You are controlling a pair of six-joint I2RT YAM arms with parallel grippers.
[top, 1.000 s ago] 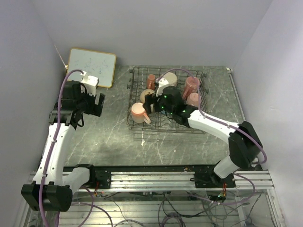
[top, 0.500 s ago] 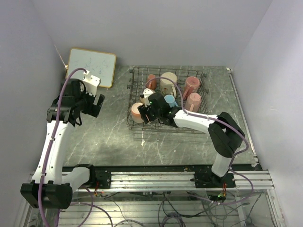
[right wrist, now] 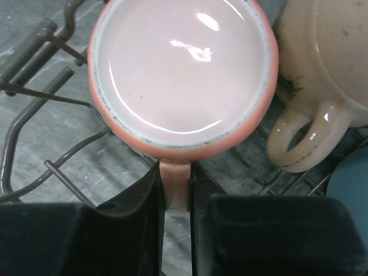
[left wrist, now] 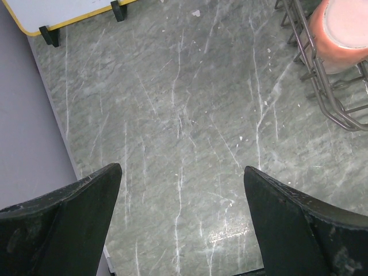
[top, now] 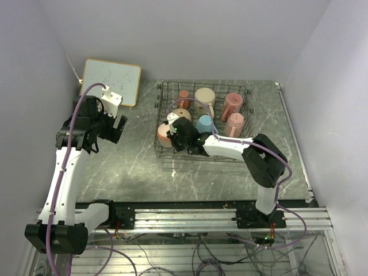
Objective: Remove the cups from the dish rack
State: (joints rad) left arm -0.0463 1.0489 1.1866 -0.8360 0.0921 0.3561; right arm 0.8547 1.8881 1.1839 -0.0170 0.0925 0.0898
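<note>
In the near-left corner of the dish rack (top: 158, 112), the salmon mug (right wrist: 181, 69) points its handle (right wrist: 175, 172) straight at the right gripper (right wrist: 176, 190), whose fingers flank the handle and seem pinched on it, though contact is unclear. The left gripper (left wrist: 181, 172) hangs spread wide left of the rack.

Glossy glazed ceramic salmon mug (right wrist: 183, 75), dark metal wire rack (top: 230, 150), matt marbled tabletop (left wrist: 190, 144).

— Light?
— Soft, even, from above; faint shadows on the table (top: 138, 167) beneath the arms.
— Glare?
— White glints on the salmon mug (right wrist: 181, 75) (glossy glaze), and a pale sheen on the table in the left wrist view. The right gripper (right wrist: 176, 195) is dark and blurred close up.
</note>
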